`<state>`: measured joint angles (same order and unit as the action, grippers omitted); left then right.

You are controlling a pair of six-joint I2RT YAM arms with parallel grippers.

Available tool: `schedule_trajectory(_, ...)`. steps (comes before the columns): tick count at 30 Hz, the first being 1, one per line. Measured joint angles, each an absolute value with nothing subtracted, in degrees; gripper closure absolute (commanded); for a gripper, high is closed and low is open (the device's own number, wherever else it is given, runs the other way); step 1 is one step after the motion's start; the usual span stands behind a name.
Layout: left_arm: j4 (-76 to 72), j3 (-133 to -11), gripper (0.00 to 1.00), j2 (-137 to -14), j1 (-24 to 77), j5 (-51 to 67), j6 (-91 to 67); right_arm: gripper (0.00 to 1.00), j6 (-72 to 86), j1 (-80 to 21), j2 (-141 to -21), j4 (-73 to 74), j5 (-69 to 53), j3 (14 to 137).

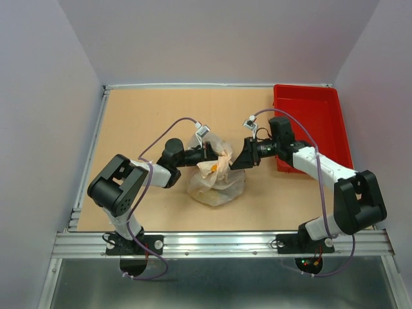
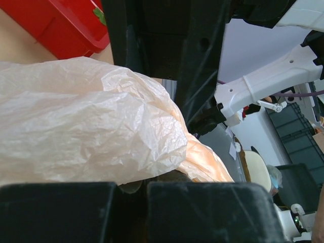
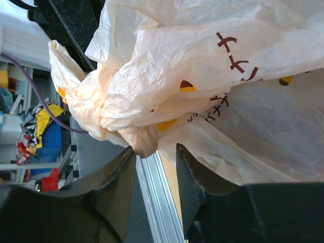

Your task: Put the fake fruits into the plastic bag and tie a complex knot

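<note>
The fake fruits [image 3: 168,123] hide inside the plastic bag [image 1: 217,183]. Only yellow spots show through, and they may be fruit or just print. From above, the bag covers the tips of the left tool [image 1: 208,154]. The red tray [image 2: 61,30] is cut off at the top edge of the left wrist view.

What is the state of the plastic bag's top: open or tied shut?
Tied shut, it seems: in the right wrist view the plastic bag top is bunched into a twisted knot.

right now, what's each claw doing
left claw: closed, pinching the bag
right claw: open, the knot sits at its tips, not gripped
</note>
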<state>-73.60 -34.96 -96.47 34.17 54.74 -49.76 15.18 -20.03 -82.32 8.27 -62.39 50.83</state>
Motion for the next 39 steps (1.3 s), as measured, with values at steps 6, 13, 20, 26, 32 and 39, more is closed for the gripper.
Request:
schedule_trajectory(6, -73.0, -35.0, 1.0, -96.5, 34.2, 54.7, -48.9, 0.64, 16.8, -20.4, -83.2, 7.1, -63.5, 50.8)
schedule_trajectory(13, -73.6, -35.0, 1.0, -96.5, 34.3, 55.0, -48.9, 0.48, 18.2, -20.4, -83.2, 6.2, -62.9, 50.8)
schedule_trajectory(20, -73.7, -35.0, 0.99, -96.5, 34.4, 55.1, -48.9, 0.58, 19.4, -20.4, -83.2, 5.5, -62.8, 50.9)
schedule_trajectory(26, -73.8, -35.0, 0.99, -96.5, 34.4, 54.8, -48.8, 0.75, 20.2, -20.5, -83.2, 5.5, -63.5, 51.9)
schedule_trajectory(32, -73.9, -35.0, 0.95, -96.5, 34.3, 54.8, -48.6, 0.92, 20.6, -20.6, -83.2, 5.4, -64.0, 52.0)
schedule_trajectory(39, -72.7, -35.0, 0.71, -95.8, 34.3, 54.8, -47.8, 1.0, 20.8, -20.6, -83.2, 5.3, -64.5, 52.0)
